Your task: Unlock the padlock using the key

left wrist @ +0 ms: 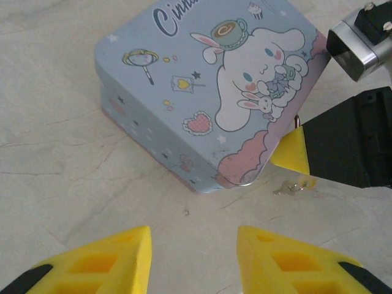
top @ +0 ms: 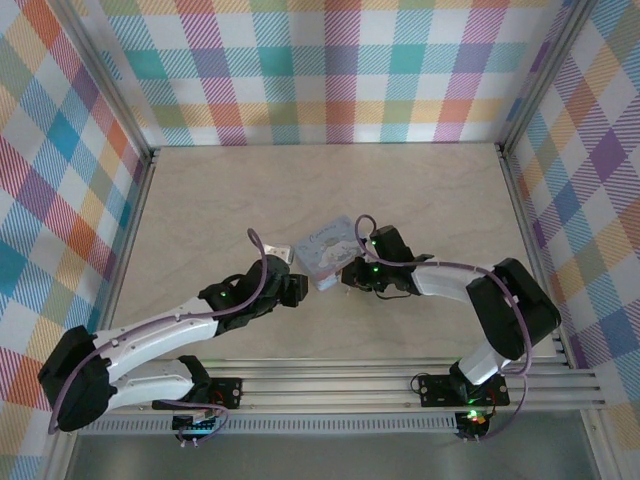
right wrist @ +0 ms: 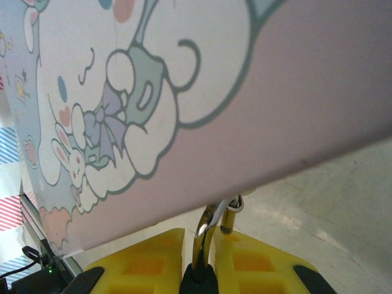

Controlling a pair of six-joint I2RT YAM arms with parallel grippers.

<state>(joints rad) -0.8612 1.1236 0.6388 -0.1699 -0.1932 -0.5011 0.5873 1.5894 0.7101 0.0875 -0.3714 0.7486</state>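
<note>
Padlock, tiny and dark-bodied (right wrist: 197, 278), hangs at the near corner of the pale blue and pink cartoon-printed tin box (left wrist: 184, 92); its curved silver shackle (right wrist: 207, 229) rises from the body to what looks like a small loop under the tin's edge. The right gripper (right wrist: 199, 245) has its yellow-padded fingers pressed together on the lock's body, one on either side; I take that as a steadying hold, so the lock cannot swing away from the key.

The thin pale metal key (left wrist: 293, 187), as far as I can make it out, lies flat on the marbled beige surface (left wrist: 61, 153), just beside the tin's corner and right under the right arm's yellow pad; it is too small for me to tell which way its blade points.

The left gripper (left wrist: 193, 245) hovers well above the table in front of the tin with its fingers (left wrist: 131, 257) spread apart and nothing between them, near the key but not over it; to my eye it is lined up to go and fetch it. Picking up so flat a sliver so close to the other arm looks fiddly; a bump could knock the lock out of its hold.
</note>
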